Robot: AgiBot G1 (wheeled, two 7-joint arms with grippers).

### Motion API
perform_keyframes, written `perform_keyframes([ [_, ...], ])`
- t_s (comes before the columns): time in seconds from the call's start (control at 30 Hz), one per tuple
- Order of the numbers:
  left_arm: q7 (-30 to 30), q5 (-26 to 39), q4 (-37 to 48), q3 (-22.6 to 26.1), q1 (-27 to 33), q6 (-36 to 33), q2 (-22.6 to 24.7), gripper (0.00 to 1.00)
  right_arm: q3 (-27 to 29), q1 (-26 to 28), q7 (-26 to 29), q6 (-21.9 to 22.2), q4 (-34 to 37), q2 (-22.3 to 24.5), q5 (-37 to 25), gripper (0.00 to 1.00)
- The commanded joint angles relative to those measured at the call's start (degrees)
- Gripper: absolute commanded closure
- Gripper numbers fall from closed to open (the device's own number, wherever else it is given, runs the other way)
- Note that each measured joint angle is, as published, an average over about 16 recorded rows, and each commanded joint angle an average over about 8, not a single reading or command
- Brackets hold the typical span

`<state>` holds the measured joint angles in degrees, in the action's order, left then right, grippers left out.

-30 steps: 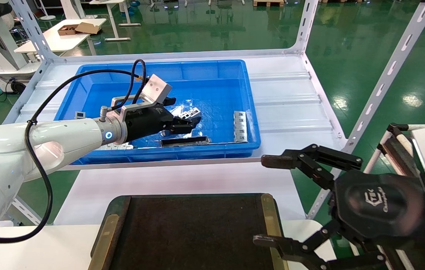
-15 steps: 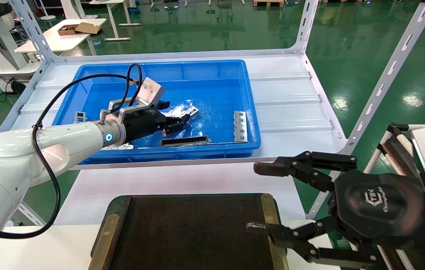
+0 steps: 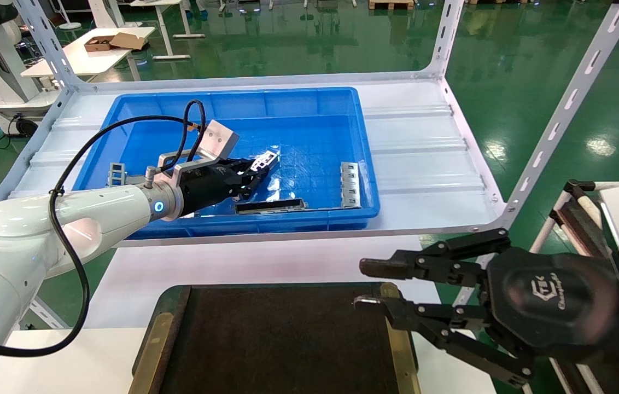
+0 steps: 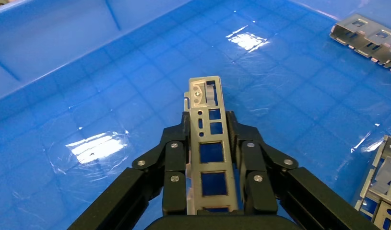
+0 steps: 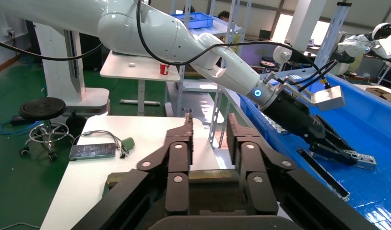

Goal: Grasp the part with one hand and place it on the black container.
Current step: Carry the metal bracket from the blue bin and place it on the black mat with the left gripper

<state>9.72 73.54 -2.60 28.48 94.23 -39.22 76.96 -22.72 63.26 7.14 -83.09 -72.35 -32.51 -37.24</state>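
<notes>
Fingers of my left gripper are closing on the part, one pad on each long edge of the silvery bar. In the left wrist view the part runs straight out between my fingers, its window cutouts showing blue through them, still resting on the floor of the blue bin. Seen from my head, the part sits near the bin's middle. A dark channel bar lies on the bin floor at about 5 o'clock from my grip, and a grey slotted plate rests near the bin's 3 o'clock wall. My right gripper hangs over the 1 o'clock corner of the black container, fingers slightly parted, holding nothing.
</notes>
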Motion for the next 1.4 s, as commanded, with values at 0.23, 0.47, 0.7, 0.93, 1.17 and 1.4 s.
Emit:
perform_keyframes([
  [0.23,-1.57,-1.25,-0.24,-0.65,0.81,-1.63,-0.39,1.0,0.0,0.0,0.0,0.0,0.0,0.0,0.0,1.0],
  [0.47,-2.89,-4.0,-1.37,-2.39,3.16,-7.95,-1.97,1.0,0.0,0.0,0.0,0.0,0.0,0.0,0.0,1.0],
  [0.7,-3.59,-7.83,-3.61,-4.59,4.93,-25.18,-6.08,1.0,-0.01,0.0,0.0,0.0,0.0,0.0,0.0,1.0],
  [0.93,-3.69,-10.39,-5.55,-5.84,3.76,-39.78,-9.83,1.0,-0.01,0.0,0.0,0.0,0.0,0.0,0.01,1.0],
  [1.17,-3.41,-12.6,-10.42,-6.62,-2.56,-49.08,-12.56,1.0,-0.01,0.0,-0.01,0.0,0.0,0.0,0.01,1.0],
  [1.4,-7.37,-16.22,-24.9,-5.38,-17.25,-51.71,-15.13,1.0,-0.01,0.0,-0.01,0.0,0.0,0.0,0.01,1.0],
])
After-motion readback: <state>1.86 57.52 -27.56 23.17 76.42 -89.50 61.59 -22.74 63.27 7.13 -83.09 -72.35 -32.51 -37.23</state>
